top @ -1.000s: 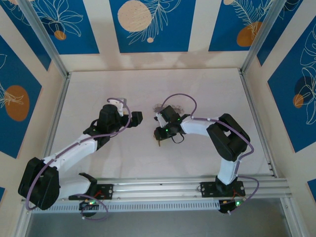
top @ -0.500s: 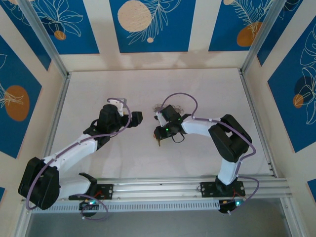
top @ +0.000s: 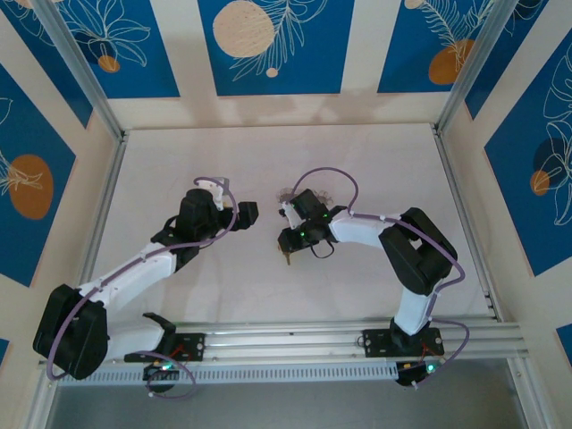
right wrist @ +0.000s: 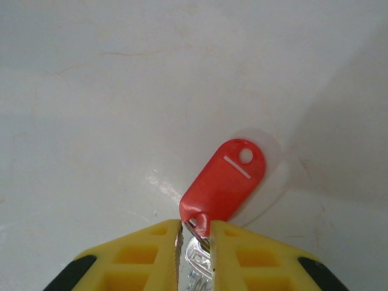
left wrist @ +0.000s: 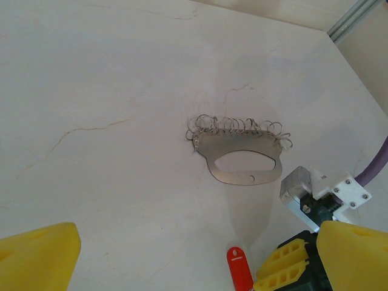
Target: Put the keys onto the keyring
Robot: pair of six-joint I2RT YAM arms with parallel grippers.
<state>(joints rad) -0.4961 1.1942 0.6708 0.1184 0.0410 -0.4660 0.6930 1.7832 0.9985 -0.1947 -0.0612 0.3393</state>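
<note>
The key has a red plastic tag on a metal ring, and my right gripper (right wrist: 196,233) is shut on the ring and the key's head, with the tag and the blade sticking out low over the table. In the left wrist view the key's red tag (left wrist: 239,267) shows at the bottom edge beside the right gripper's yellow fingers (left wrist: 285,267). The keyring (left wrist: 209,145), a flat grey loop fringed with small rings, lies on the table just beyond it. My left gripper (left wrist: 194,260) is open and holds nothing. From above, the right gripper (top: 288,247) holds the key (top: 288,258) just in front of the keyring (top: 288,193); the left gripper (top: 250,214) hangs to its left.
The white table (top: 179,170) is bordered by aluminium rails (top: 103,206) at the left and right and a rail along the near edge. Blue patterned panels stand behind.
The right gripper has shifted very slightly with the key in it. The left arm has not moved.
</note>
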